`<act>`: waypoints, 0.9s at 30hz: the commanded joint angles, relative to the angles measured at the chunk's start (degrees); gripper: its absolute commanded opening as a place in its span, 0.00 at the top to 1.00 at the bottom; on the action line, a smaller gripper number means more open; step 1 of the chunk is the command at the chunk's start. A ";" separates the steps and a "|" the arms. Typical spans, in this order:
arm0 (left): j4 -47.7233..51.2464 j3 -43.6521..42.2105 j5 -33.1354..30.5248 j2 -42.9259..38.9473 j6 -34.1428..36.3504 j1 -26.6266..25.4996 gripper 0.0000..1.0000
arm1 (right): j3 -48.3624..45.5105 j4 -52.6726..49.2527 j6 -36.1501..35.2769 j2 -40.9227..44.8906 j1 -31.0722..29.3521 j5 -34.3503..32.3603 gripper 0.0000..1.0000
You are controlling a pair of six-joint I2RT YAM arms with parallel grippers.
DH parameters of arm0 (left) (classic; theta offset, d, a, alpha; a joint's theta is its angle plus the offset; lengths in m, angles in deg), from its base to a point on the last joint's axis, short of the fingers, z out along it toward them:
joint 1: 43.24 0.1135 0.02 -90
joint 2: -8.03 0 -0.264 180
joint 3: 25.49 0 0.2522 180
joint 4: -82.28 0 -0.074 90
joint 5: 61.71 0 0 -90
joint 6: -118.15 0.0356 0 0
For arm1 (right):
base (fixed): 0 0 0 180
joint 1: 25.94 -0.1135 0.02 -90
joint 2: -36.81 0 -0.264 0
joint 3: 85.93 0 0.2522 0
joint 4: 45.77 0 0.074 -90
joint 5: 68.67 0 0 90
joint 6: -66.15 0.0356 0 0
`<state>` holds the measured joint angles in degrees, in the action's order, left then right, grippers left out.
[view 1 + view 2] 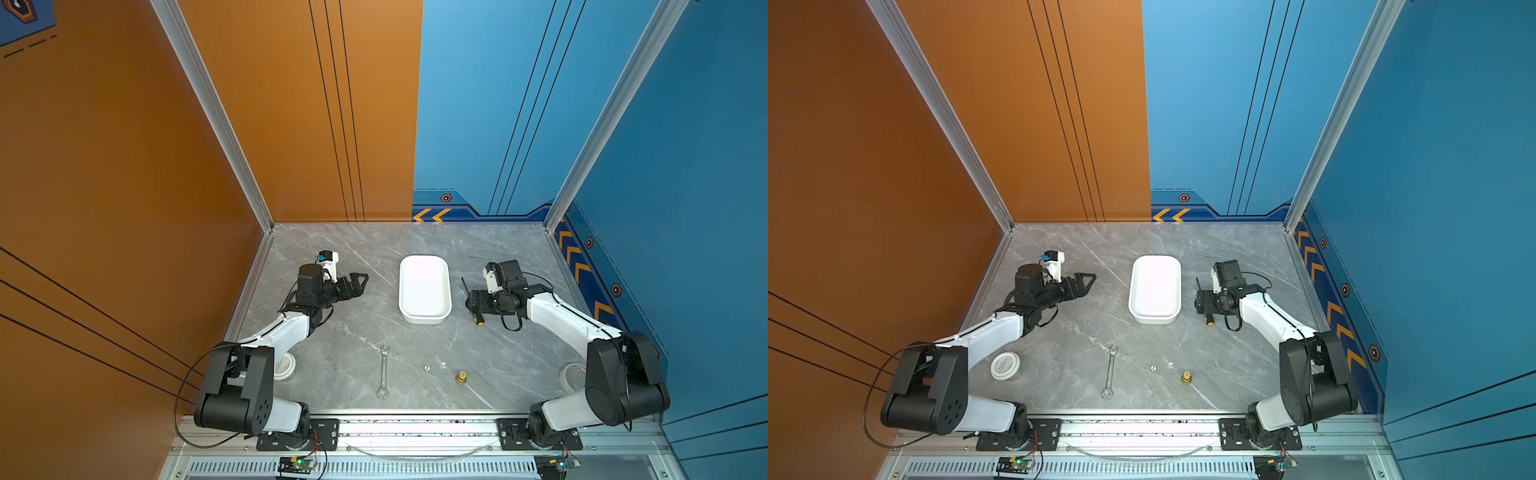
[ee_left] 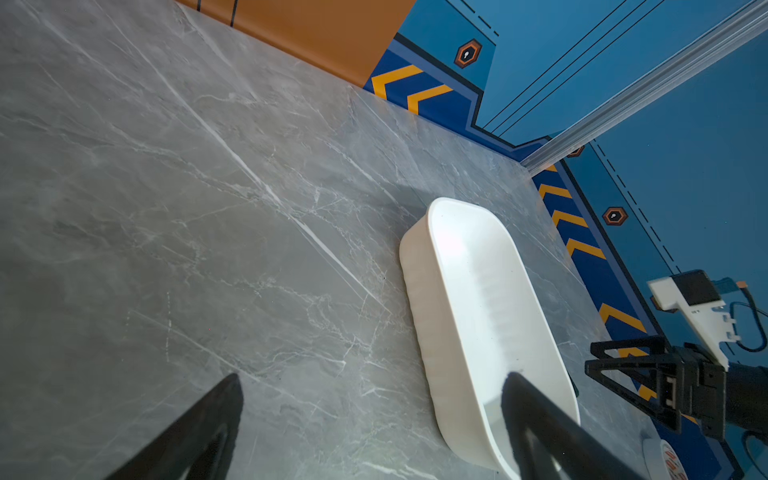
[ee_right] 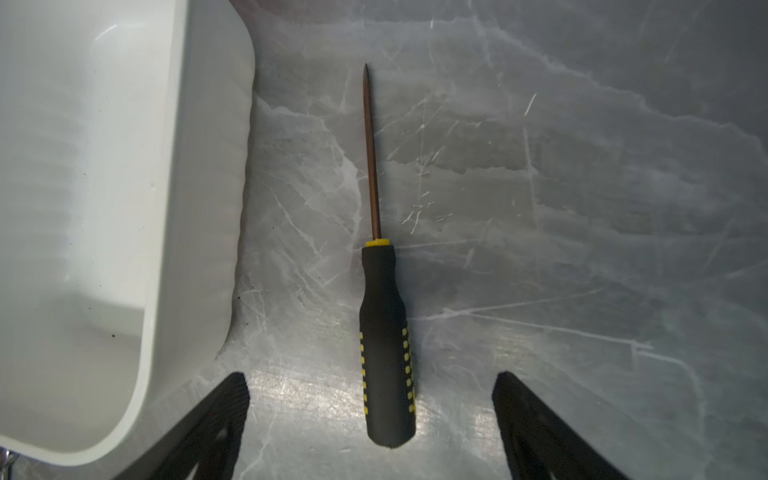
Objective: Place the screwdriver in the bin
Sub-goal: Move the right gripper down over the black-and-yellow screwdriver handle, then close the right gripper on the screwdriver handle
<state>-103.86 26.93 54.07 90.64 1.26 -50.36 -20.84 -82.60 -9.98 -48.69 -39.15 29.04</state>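
No words or numbers can be read. The round white lid carries grey print, too small to make out. Yellow chevron arrows mark the blue wall's base.

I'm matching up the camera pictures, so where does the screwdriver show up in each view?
In a top view: the screwdriver lies right of the bin, only its ends showing.
In a top view: the screwdriver lies right of the bin.
Left wrist: only a small dark part of it, just past the bin's right edge.
Right wrist: screwdriver at centre, beside the bin.
Shared landmark: the white bin.
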 commanded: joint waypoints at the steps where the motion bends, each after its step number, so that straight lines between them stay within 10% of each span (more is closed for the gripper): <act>1: 0.58 2.33 3.59 1.96 -1.41 -0.75 0.02 | 0.95 -2.95 2.95 -2.38 -0.56 -1.45 0.15; 27: 3.12 4.69 6.35 5.11 -1.68 -1.34 0.02 | 5.93 -2.77 4.54 -14.32 -3.05 -5.31 0.56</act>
<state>-102.48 30.27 59.27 95.88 -1.30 -51.36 -15.75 -84.04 -5.85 -61.71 -42.04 24.73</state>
